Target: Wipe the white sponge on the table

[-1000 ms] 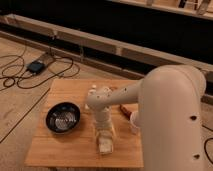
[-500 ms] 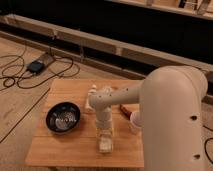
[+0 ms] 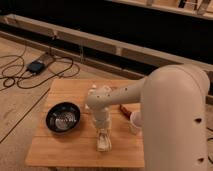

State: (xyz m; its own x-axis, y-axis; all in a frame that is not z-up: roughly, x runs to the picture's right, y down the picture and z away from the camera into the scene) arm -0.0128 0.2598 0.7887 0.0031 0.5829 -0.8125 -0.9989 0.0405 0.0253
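Note:
The white sponge point(image 3: 103, 144) lies on the light-brown wooden table point(image 3: 65, 147), near the front edge and right of the middle. My gripper point(image 3: 102, 136) points straight down from the white wrist and sits on top of the sponge, hiding its far part. The large white arm reaches in from the right.
A black bowl point(image 3: 63, 117) stands on the left of the table. A reddish-brown object point(image 3: 125, 109) and a white cup-like thing point(image 3: 135, 123) sit at the right, partly behind the arm. Cables and a black box point(image 3: 37, 66) lie on the floor at the left.
The wrist has shifted slightly to the left. The gripper stays down on the sponge, which is in about the same spot.

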